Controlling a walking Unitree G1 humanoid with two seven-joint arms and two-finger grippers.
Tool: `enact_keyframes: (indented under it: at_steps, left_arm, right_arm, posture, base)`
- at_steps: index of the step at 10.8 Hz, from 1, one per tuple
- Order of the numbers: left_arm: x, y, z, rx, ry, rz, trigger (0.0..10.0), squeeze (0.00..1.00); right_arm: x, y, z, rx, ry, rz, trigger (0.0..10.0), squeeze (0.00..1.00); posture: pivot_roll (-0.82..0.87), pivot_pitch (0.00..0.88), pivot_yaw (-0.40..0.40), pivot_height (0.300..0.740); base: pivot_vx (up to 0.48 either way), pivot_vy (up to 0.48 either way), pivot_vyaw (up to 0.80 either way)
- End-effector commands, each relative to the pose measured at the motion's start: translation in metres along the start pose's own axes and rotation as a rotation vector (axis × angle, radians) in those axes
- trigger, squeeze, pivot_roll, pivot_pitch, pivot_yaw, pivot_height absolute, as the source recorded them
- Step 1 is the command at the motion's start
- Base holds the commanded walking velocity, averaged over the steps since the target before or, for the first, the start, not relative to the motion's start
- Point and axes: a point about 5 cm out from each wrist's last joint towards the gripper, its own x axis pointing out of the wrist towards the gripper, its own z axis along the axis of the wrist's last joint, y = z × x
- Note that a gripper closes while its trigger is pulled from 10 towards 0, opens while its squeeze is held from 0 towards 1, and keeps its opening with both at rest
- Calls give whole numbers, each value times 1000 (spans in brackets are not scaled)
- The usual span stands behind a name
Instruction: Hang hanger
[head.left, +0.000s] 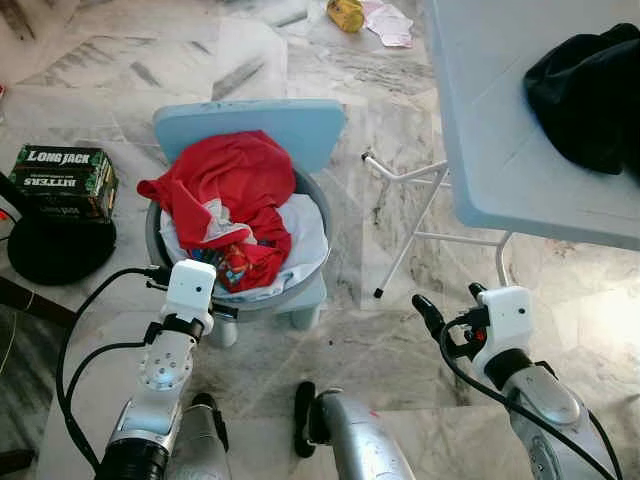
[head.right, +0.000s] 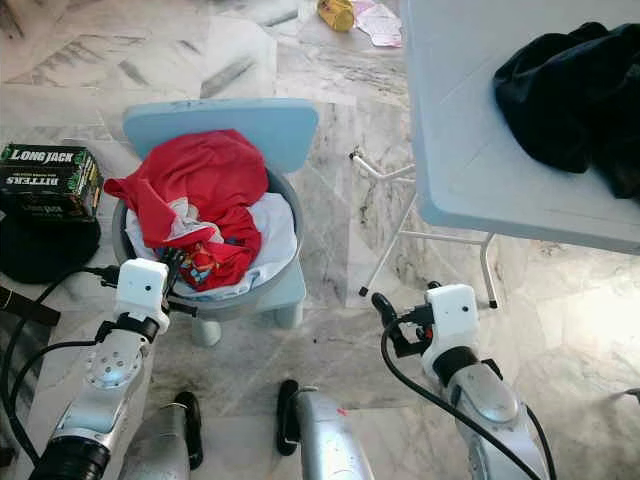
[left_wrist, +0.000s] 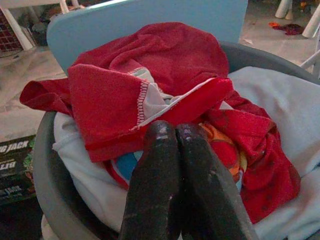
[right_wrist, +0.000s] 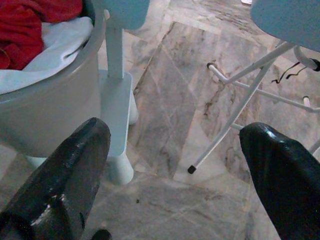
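My left tool (left_wrist: 172, 150), fingers pressed together and holding nothing, hovers over the red garment (head.left: 235, 185) in the grey basin (head.left: 318, 262). My right tool (head.left: 450, 310) hangs wide open above the floor. No hanger can be made out. Risk: closed fingers snag cloth and tip the basin off the blue chair (head.left: 255, 125).

Red garment (head.left: 235, 190) heaped in grey basin (head.left: 312, 268); hanger seemingly hidden.
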Motion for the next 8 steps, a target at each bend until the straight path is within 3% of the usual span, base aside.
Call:
enact_keyframes:
  at_steps: [1,6,7,8]
  left_arm:
    - [-5,-4,-5,-6,26,-3,10000,0]
    - [-5,-4,-5,-6,26,-3,10000,0]
    - [-2,-1,-2,-32,31,25,10000,1000]
    - [4,0,0,-69,28,47,10000,1000]
  right_arm:
    - [-4,-2,-4,5,26,-7,10000,0]
    - [-4,-2,-4,5,26,-7,10000,0]
    - [3,1,-6,5,12,-2,10000,0]
    - [12,4,-9,12,-5,11,10000,0]
  posture:
    - [-126,263,-204,740]
    - [-126,263,-204,740]
    - [-71,224,-179,740]
    - [-72,225,-180,740]
  base:
    - [0,0,0]
    - [0,0,0]
    - [0,0,0]
    - [0,0,0]
